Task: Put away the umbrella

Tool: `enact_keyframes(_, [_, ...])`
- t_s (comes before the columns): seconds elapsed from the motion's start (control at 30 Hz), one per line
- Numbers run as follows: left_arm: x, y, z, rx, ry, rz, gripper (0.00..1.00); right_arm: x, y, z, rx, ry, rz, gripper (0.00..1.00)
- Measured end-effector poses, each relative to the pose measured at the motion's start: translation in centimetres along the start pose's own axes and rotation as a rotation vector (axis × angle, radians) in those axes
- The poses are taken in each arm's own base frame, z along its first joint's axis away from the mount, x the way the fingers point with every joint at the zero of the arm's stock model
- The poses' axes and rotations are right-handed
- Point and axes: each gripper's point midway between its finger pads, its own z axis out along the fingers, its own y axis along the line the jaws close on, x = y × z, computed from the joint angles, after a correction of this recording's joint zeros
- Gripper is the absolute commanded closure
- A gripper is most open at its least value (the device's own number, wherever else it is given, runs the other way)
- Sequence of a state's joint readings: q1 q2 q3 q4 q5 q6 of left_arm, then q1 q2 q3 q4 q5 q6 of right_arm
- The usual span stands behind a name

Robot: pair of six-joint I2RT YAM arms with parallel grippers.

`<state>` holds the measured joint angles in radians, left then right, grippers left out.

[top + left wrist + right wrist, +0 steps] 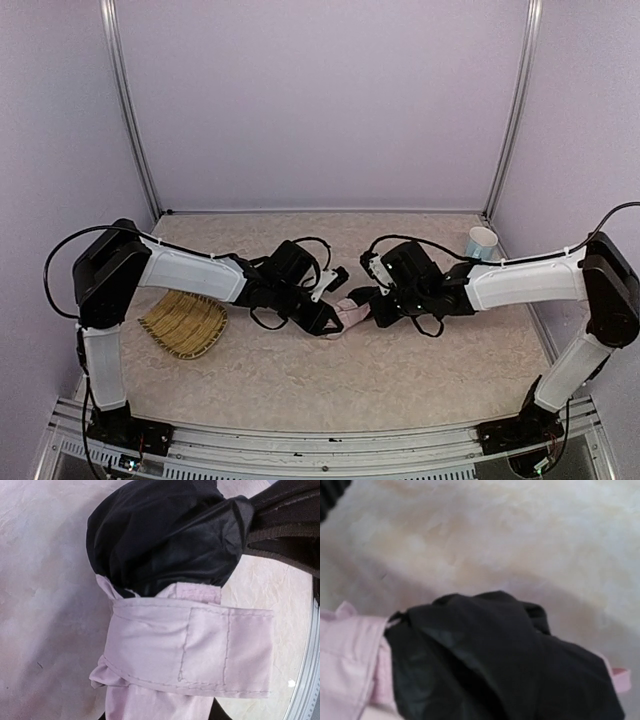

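Umbrella [352,314]: folded, strapped, on tabletop [400,390]; left gripper [326,324] clamped round it, right gripper [376,310] pinched on its black lining.

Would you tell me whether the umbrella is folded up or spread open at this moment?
Folded. The umbrella is gathered into a bundle, with its pink strap wrapped around it and the black lining bulging out beyond the strap.

Both your arms reach inward and meet low over the middle of the bench [400,390]. Your left fingers [322,322] hold the umbrella [352,315], and your right fingers [382,312] are pinched on its fabric.
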<state>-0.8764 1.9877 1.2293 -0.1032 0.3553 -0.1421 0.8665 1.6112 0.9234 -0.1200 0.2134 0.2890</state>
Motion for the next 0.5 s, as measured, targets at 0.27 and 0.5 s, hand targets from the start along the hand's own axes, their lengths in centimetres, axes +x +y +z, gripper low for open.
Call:
enact_keyframes(0.27, [0.2,0.0,1.1,-0.020,0.032,0.109,1.00,1.1,-2.1,-0.2,-0.218,0.106,0.098,1.00])
enact_keyframes(0.5, [0.8,-0.4,1.4,-0.039,0.064,0.199,1.00,2.5,-2.4,-1.0,-0.334,0.182,0.157,0.99])
